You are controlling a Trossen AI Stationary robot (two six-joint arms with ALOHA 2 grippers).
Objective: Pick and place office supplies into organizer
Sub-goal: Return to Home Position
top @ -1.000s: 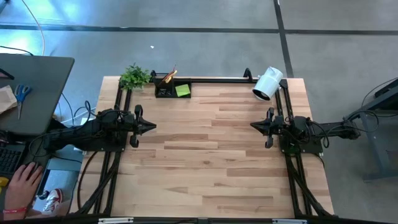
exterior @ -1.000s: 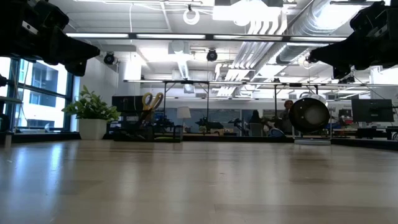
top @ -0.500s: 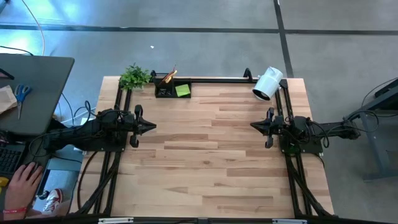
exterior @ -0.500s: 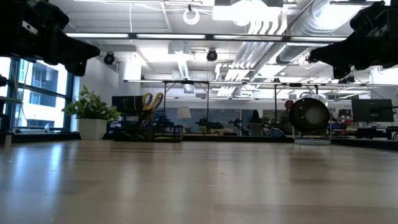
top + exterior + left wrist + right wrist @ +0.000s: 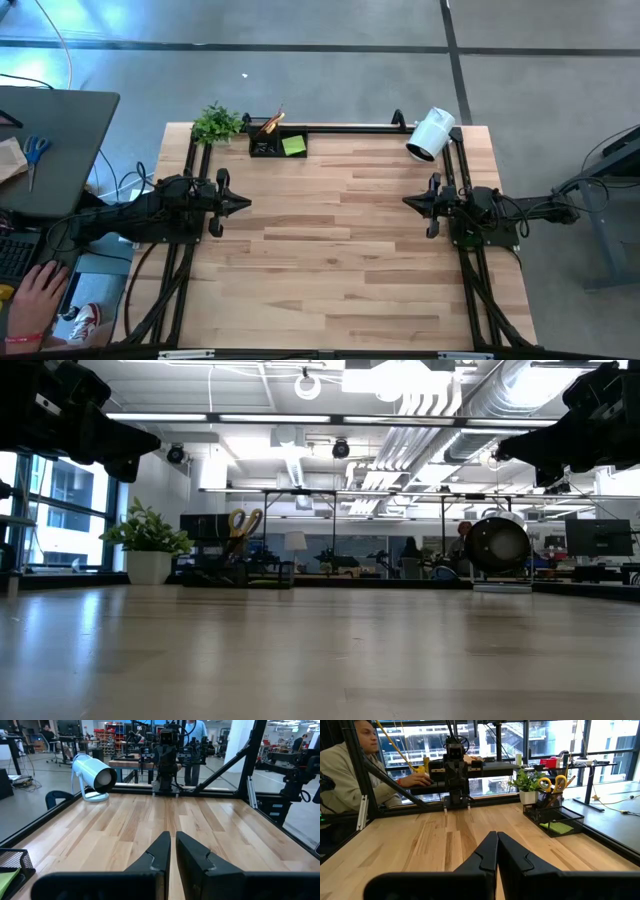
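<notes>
While parked at opposite table [image 5: 330, 260] edges, left gripper [image 5: 245, 203] and right gripper [image 5: 405, 203] are clenched, empty. Sticky pad [image 5: 293, 146] lies in the organizer [image 5: 264, 149].

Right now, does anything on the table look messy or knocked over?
Nothing stands out. The organizer sits square at the far edge, the green sticky pad flat inside, the scissors upright in its cup. The white cylinder rests on its stand. The left end effector and right end effector are shut, at the sides.
</notes>
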